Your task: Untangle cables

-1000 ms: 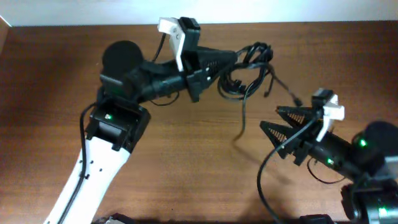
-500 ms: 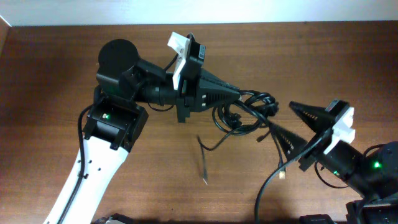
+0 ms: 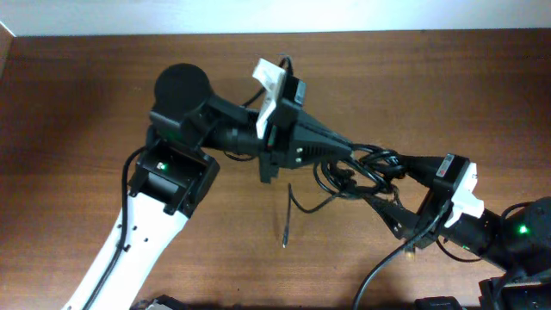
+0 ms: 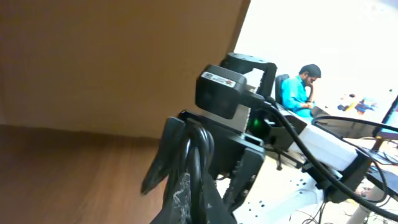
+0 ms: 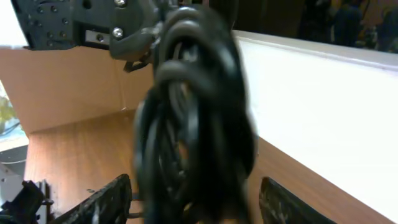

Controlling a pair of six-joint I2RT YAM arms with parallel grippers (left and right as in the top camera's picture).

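Okay, left gripper (image 3: 349,155) is clamped on the cables (image 3: 370,172). The knot sits at its tip above the table (image 3: 86,103), with one loose tail (image 3: 286,226) hanging in the air. Right gripper (image 3: 389,179) has its fingers (image 5: 102,199) spread either side of the knot, not closed. Risk as I see it: closing on the whole bundle and pulling would cinch the knot tighter. Pinching too little lets the strand slip out.

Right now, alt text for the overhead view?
A knot of black cables mid-frame, clamped in the left gripper reaching in from the left. The right gripper is open around the knot's right side; one loose strand hangs down-frame above the wooden table.
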